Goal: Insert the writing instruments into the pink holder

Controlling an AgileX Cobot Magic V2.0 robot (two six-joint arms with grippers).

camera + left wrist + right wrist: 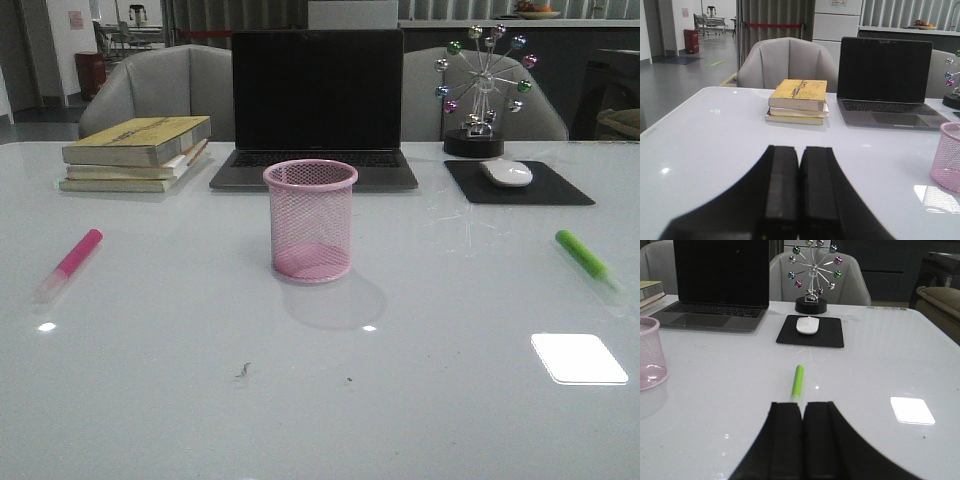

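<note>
The pink holder [310, 220] stands upright and empty at the table's middle; it also shows at the edge of both wrist views [949, 157] [649, 354]. A bright pink marker [70, 262] lies flat on the table at the left. The lime green marker [588, 258] lies flat at the right. In the right wrist view the green marker [797, 382] lies just beyond my right gripper [802, 406], whose jaws are shut and empty. My left gripper [800, 150] is shut too, over bare table; the pink marker is out of that view. Neither arm shows in the front view.
A stack of books [140, 152] sits at the back left, an open, dark-screen laptop [316, 108] behind the holder. A black mouse pad with a white mouse [506, 173] and a ball-wheel desk ornament [482, 92] stand at the back right. Grey chairs line the far edge.
</note>
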